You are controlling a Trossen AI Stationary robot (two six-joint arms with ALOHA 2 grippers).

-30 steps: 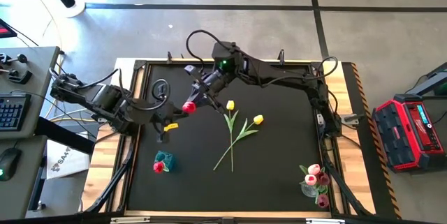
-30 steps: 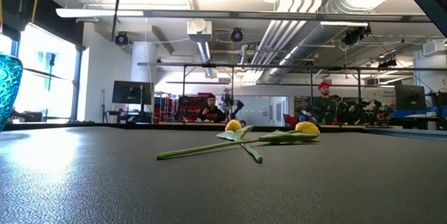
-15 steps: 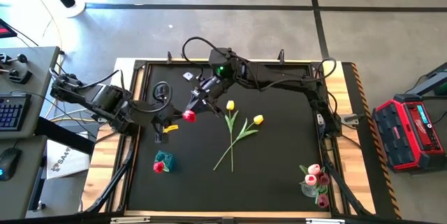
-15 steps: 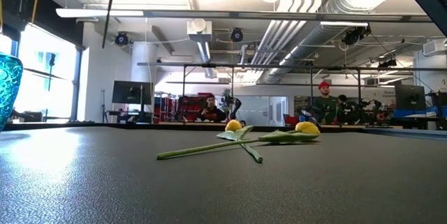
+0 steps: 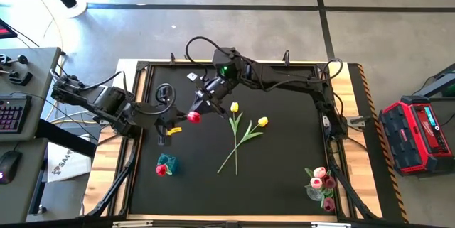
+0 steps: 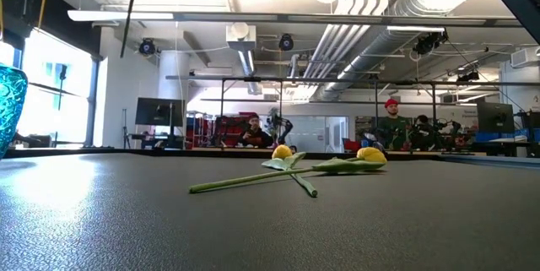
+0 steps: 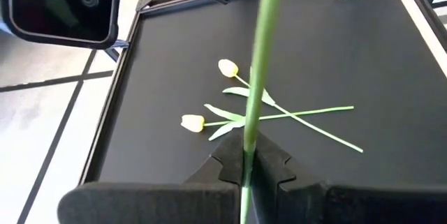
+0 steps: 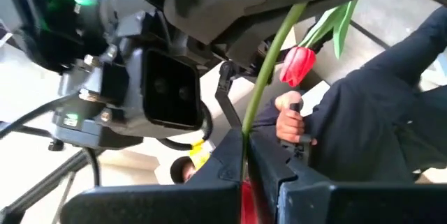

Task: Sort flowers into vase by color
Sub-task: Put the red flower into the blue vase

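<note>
Red tulip (image 5: 193, 117) hangs above the mat (image 5: 284, 150) at about ten o'clock, both grippers clamped on its stem: left gripper (image 7: 246, 160) and right gripper (image 8: 246, 153). Two yellow tulips (image 5: 238, 137) lie crossed at centre; a teal vase (image 5: 166, 164) sits at eight o'clock.

The stem (image 7: 257, 77) is running out past the picture's edges in the left wrist view, so its bud is not showing there. In the low view the blue vase (image 6: 8, 102) at nine o'clock is being cut off by the picture's edge. From above, the pink flowers (image 5: 321, 180) at five o'clock are crowding together too small to count.
</note>
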